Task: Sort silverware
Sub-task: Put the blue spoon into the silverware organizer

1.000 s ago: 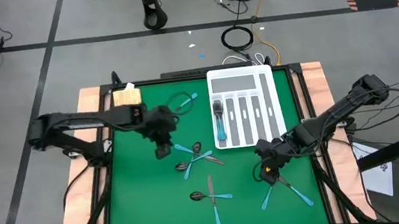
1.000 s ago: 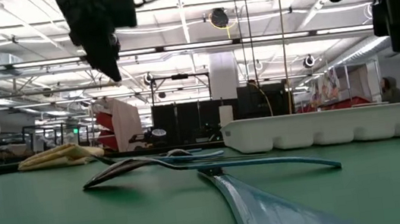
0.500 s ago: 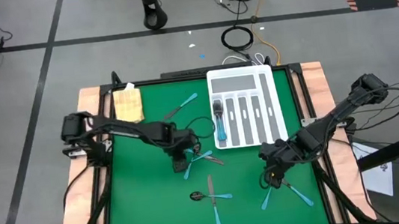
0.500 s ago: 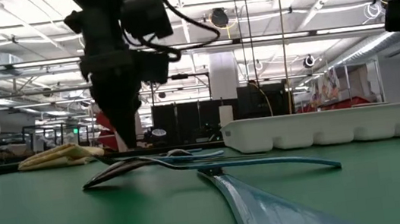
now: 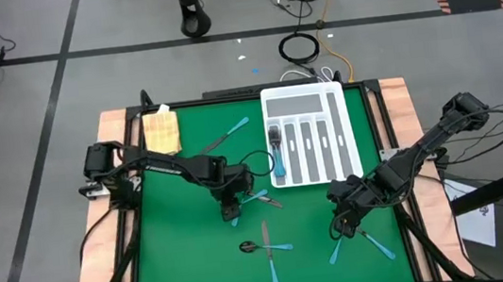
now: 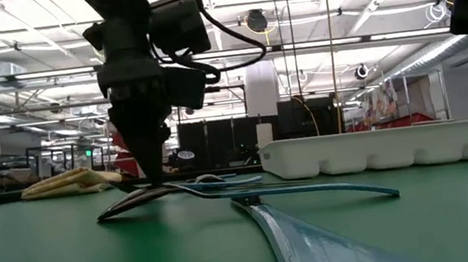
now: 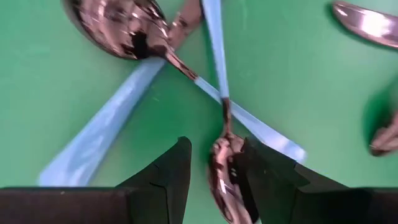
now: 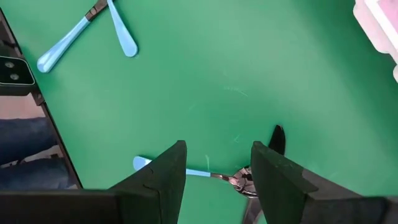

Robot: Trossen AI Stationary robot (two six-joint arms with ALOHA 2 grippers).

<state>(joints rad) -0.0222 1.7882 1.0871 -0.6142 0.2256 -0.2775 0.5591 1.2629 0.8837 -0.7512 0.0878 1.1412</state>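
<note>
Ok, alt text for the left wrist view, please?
The left gripper is open, its two dark fingers straddling the shiny metal head of a spoon on the green table mat. Beyond it, light-blue plastic utensil handles cross beside another silvery spoon bowl.

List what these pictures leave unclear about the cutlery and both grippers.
- Left gripper: the left wrist view shows a spoon head between open fingers; contact is unclear.
- Right gripper: open above a utensil, whose head its fingers partly hide.
- Tray: the high view shows more than one blue-handled piece; their type is too small to tell.
- Low view: the tray wall hides its contents.
</note>
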